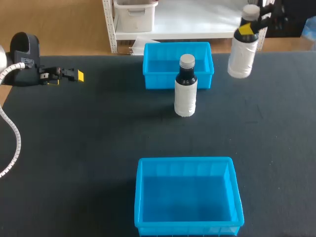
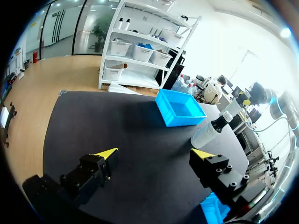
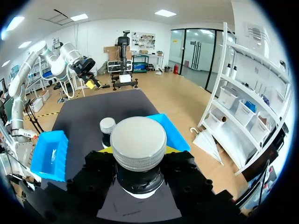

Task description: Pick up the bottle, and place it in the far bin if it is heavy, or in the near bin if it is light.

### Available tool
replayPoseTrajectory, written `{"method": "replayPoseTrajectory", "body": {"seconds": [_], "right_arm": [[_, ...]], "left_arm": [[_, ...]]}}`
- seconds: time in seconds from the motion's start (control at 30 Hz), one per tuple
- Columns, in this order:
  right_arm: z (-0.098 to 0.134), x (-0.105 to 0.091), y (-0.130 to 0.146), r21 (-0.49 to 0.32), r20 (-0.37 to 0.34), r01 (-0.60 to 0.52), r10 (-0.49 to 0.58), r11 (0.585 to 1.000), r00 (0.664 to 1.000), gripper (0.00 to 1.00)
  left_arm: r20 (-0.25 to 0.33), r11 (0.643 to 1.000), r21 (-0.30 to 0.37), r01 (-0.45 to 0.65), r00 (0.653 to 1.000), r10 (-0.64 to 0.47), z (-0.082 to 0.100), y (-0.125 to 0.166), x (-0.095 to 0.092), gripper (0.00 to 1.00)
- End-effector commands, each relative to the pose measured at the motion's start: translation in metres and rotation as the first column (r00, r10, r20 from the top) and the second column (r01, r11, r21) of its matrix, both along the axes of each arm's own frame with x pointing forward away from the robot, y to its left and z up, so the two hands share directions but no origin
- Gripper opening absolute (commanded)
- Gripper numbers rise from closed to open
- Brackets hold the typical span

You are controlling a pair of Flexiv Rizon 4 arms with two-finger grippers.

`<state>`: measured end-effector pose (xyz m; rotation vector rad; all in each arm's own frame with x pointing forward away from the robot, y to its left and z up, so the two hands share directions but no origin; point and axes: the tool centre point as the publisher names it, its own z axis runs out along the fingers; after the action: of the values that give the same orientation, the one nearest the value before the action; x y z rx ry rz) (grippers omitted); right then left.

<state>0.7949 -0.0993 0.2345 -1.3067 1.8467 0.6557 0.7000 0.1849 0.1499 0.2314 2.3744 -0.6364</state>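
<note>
**Right claw (image 1: 251,25) closed on a raised bottle (image 1: 243,59)**

The bottle is gripped at its dark neck by the right claw and is held above the worktop (image 1: 89,138), just right of the far bin (image 1: 153,81). A white body and pale grey cap are seen. A second bottle (image 1: 186,94) stands upright before that bin. The left claw (image 1: 74,75) is spread open, well apart.

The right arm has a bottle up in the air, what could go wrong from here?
1. The right end effector grips the held bottle only at its neck, so it may slip or swing.
2. The standing bottle sits just in front of the far bin; a low sweep could topple it.
3. The held bottle hangs beside the far bin and well away from the near bin; releasing now would likely miss both.
</note>
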Motion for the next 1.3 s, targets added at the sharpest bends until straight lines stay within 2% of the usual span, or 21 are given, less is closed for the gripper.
{"method": "replayPoseTrajectory", "body": {"seconds": [0.03, 0.43, 0.83, 1.3], "right_arm": [[-0.003, 0.037, 0.013, 0.012, -0.022, -0.024, 0.024, 1.0, 0.999, 0.0], [-0.006, 0.059, 0.055, 0.036, 0.001, 0.002, -0.002, 0.999, 1.0, 0.0], [-0.017, 0.085, 0.1, 0.063, -0.017, -0.059, 0.06, 0.996, 0.998, 0.0], [-0.04, 0.116, 0.144, 0.051, -0.046, -0.1, 0.102, 0.994, 0.994, 0.0]], "left_arm": [[0.0, 1.0, 0.0, 0.0, 1.0, 0.0, 0.0, 0.0, 0.0, 1.0], [0.0, 1.0, 0.0, 0.0, 1.0, 0.0, 0.0, 0.0, 0.0, 1.0], [0.0, 1.0, 0.0, 0.0, 1.0, 0.0, 0.0, 0.0, 0.0, 1.0], [0.0, 1.0, 0.0, 0.0, 1.0, 0.0, 0.0, 0.0, 0.0, 1.0]]}}
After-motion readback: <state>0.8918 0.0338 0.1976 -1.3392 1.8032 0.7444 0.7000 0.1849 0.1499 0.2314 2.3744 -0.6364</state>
